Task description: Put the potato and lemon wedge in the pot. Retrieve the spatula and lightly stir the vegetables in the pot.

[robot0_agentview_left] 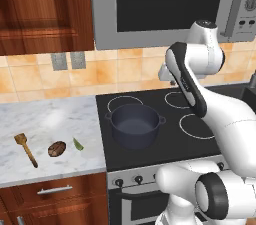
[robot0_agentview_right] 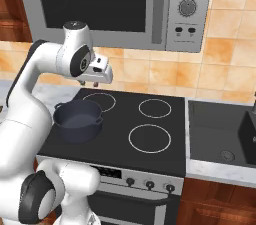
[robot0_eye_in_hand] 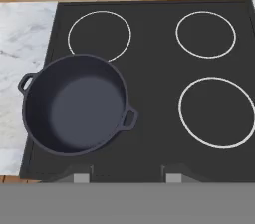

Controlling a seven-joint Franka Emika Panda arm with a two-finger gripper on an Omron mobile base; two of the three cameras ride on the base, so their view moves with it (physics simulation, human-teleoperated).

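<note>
The pot (robot0_agentview_left: 135,125) sits on the front-left ring of the black stove (robot0_agentview_left: 170,139), upright, with no lid and nothing inside it. Its 2 loop handles stick out to either side. From the hand view the pot (robot0_eye_in_hand: 74,111) lies low and left, covering that ring, while the other 3 rings are bare.

The potato (robot0_agentview_left: 57,148) lies on the marble counter (robot0_agentview_left: 45,119) left of the stove, near the front edge. The lemon wedge (robot0_agentview_left: 78,143) lies just beside it on the right, apart from it by a small gap. The spatula (robot0_agentview_left: 25,148) lies on the potato's left, head toward the wall and handle toward the front edge, a little apart from the potato. All 3 are well apart from the pot.

The gripper (robot0_agentview_right: 95,83) hangs above the front part of the stove, to the right of the pot, pointing down, well above the cooktop and touching nothing. In the hand view its 2 fingertips (robot0_eye_in_hand: 82,174) stand apart at the bottom with open space between them and nothing held; the gap looks moderate rather than full, though the tips are small and partly cut off there.

A microwave (robot0_agentview_right: 115,4) hangs over the stove, and a sink (robot0_agentview_right: 220,134) lies to the right of it.
</note>
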